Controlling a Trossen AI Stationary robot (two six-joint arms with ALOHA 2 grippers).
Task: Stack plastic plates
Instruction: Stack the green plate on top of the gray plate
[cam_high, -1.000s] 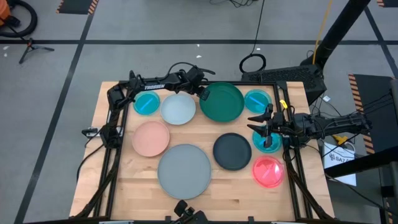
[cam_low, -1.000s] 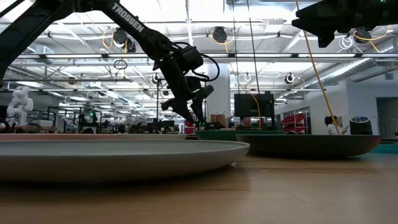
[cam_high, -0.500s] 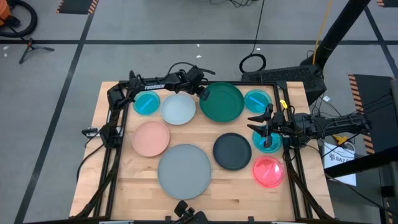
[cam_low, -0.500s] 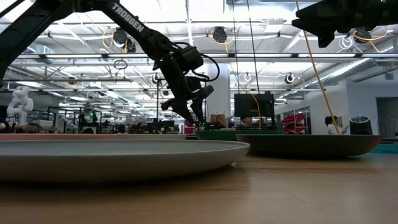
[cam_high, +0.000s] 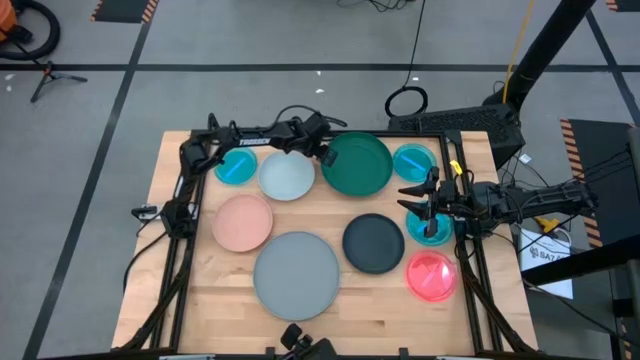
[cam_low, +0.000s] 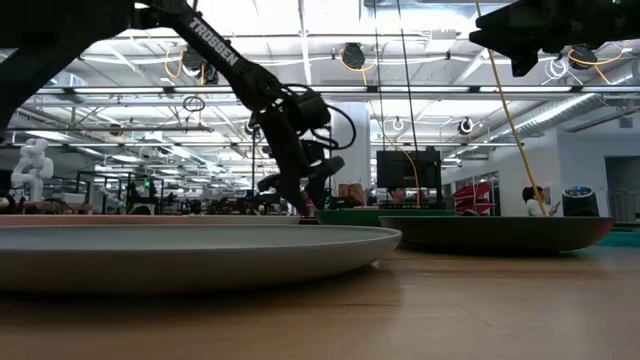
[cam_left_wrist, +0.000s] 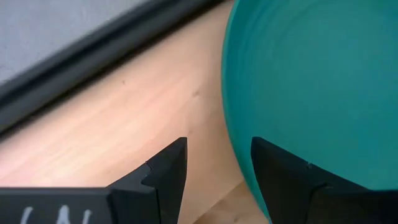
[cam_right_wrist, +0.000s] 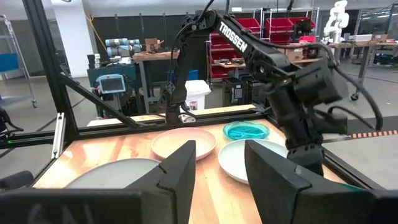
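Left gripper (cam_left_wrist: 214, 165) hovering at dark green plate (cam_high: 357, 164) near table (cam_high: 200, 280) far edge, fingers parted, straddling plate's left rim, gripping nothing yet. Right gripper (cam_high: 418, 198) waiting open over cyan plate (cam_high: 428, 228) at right edge. Rim contact hiding under fingers; bite depth unclear.

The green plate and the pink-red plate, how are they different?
The green plate is large and dark; the pink-red plate is small and see-through bright. The green plate sits at the table's far edge with the left claw at its rim; the pink-red plate lies near the front right, untouched. Both are round and lie flat.
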